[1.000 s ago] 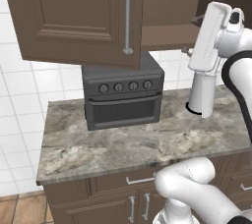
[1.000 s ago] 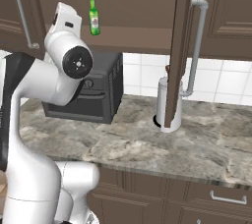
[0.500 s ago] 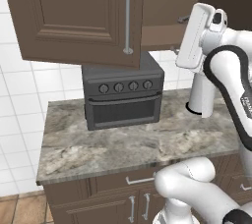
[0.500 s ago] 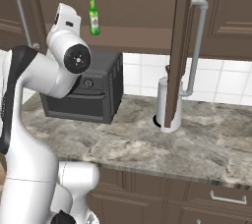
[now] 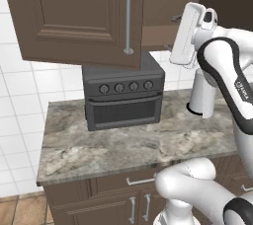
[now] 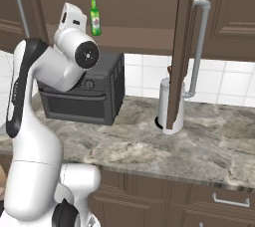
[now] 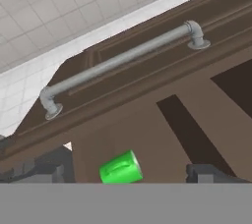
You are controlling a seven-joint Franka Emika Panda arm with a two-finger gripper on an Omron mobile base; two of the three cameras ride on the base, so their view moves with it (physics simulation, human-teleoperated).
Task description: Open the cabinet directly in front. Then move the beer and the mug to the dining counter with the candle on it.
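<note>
Left base view first: the cabinet door on the left hangs swung open over the dark toaster oven, which sits on the stone counter. To the right the white arm reaches up toward the open shelf, with a white cylinder standing on the counter behind it. From the right base view, the beer stands upright on the cabinet shelf just beside the robot's hand, and the right door stands edge-on. Hand view: the gripper has its jaws spread wide, holding nothing; the beer shows between the fingertips, below a bar handle.
</note>
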